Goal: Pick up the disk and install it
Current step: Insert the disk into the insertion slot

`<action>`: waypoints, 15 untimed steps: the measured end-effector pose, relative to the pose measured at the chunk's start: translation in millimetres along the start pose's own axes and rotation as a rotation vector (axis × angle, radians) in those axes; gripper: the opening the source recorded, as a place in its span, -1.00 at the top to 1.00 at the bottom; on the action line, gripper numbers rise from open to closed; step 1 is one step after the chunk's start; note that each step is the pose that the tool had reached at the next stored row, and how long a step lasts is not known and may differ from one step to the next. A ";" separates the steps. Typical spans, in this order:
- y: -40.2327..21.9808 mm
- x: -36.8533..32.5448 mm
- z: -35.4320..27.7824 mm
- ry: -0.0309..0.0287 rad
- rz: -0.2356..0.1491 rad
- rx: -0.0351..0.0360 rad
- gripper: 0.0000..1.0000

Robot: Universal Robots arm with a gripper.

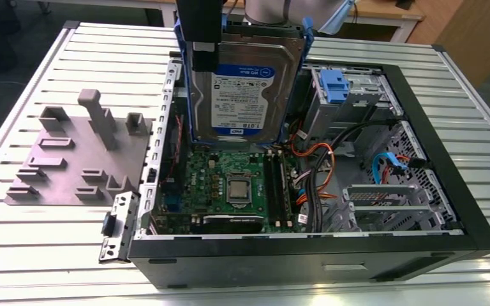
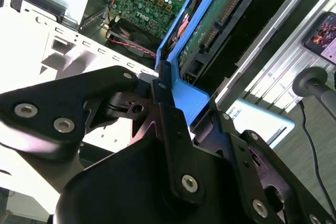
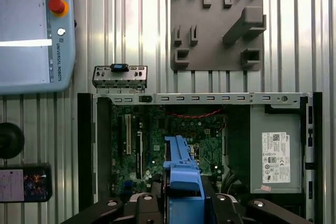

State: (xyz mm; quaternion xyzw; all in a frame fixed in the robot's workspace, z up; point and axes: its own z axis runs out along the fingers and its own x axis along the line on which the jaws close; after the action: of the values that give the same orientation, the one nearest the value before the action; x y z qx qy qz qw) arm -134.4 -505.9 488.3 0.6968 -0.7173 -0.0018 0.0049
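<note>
while holding the disk (image 1: 243,83) upright by its blue side rails (image 1: 193,102) in the clamped gripper (image 3: 184,208), above the open computer case (image 1: 436,137), likely bears a stiff, dense, shock-fragile load, best gripped at those rails, not the slick metal faces.

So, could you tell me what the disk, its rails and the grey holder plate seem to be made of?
The disk: bare silver metal, dull sheen. Its rails: likely plastic, uniform matte blue. The holder plate: apparently plastic, matte grey, blocky moulded shapes.
</note>
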 end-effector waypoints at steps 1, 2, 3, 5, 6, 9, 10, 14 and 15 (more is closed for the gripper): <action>0.0 0.0 0.0 0.0000 0.000 0.0000 0.27; 0.0 0.0 0.0 0.0000 0.000 0.0000 0.27; 0.0 0.0 0.0 -0.0001 0.000 0.0000 0.27; 0.0 0.0 0.0 -0.0001 0.000 0.0000 0.27; -0.1 0.0 0.0 -0.0001 0.000 0.0000 0.27; -0.1 0.0 0.0 -0.0001 0.000 0.0000 0.27; -0.3 0.0 0.1 0.0000 0.000 0.0000 0.27; -1.2 0.0 0.2 0.0000 0.000 0.0000 0.27; -1.2 0.0 0.2 -0.0001 0.000 0.0000 0.27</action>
State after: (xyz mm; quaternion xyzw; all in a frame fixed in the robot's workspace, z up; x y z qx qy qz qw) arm -133.2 -505.9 488.1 0.6968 -0.7172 -0.0018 0.0049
